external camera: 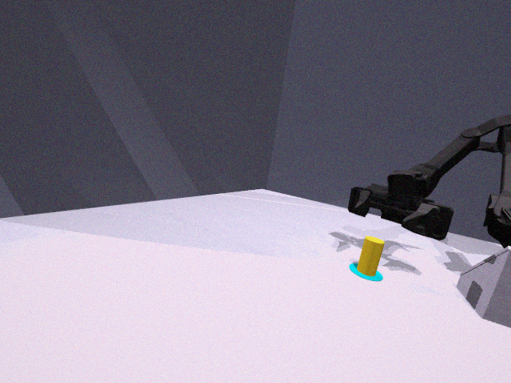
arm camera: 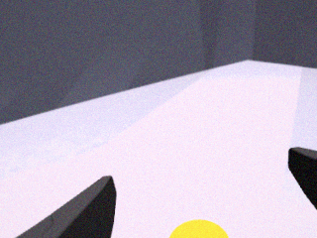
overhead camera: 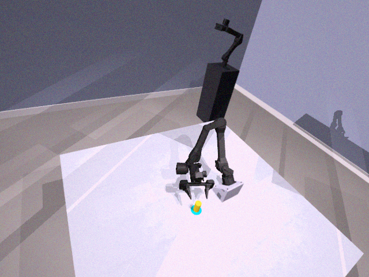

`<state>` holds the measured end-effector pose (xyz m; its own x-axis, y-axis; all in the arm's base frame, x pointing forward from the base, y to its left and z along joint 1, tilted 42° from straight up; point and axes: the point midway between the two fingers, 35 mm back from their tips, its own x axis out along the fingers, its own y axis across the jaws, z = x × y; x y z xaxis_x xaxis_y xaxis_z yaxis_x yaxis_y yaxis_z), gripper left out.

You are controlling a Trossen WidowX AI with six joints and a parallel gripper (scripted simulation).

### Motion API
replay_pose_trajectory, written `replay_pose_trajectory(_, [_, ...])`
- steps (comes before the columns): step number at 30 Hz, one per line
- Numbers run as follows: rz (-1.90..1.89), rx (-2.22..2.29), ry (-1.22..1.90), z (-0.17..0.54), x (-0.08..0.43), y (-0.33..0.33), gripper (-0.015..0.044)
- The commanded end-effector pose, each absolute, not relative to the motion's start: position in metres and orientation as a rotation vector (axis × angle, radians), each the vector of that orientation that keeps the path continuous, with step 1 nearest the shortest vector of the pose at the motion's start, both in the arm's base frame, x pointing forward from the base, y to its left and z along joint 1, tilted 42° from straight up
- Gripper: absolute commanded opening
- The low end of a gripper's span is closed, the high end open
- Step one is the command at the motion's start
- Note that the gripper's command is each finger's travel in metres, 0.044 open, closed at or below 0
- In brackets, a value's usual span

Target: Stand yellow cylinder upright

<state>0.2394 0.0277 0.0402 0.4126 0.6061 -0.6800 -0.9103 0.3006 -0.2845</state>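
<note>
The arm [overhead camera: 208, 139] is matte black throughout, built of slim tubular links joined by thicker rounded joint housings. Behind the pincer [overhead camera: 198, 194] sits a stubby cylindrical motor housing [overhead camera: 181, 168], and the pincer's crossbar is a blocky black bar. Its two fingers are dark, flat-sided wedges tapering to narrow tips. The arm's foot is a pale grey boxy base [overhead camera: 229, 190] with small dark rectangular markings on its side.
</note>
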Motion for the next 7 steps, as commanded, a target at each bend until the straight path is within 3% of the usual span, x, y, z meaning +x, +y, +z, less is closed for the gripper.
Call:
replay_pose_trajectory(1, [1.060,-0.714,0.499,0.053,0.237,0.039,0.0400])
replay_pose_trajectory(7, [1.061,-0.707,0.497,0.066,0.234,0.052,0.0400])
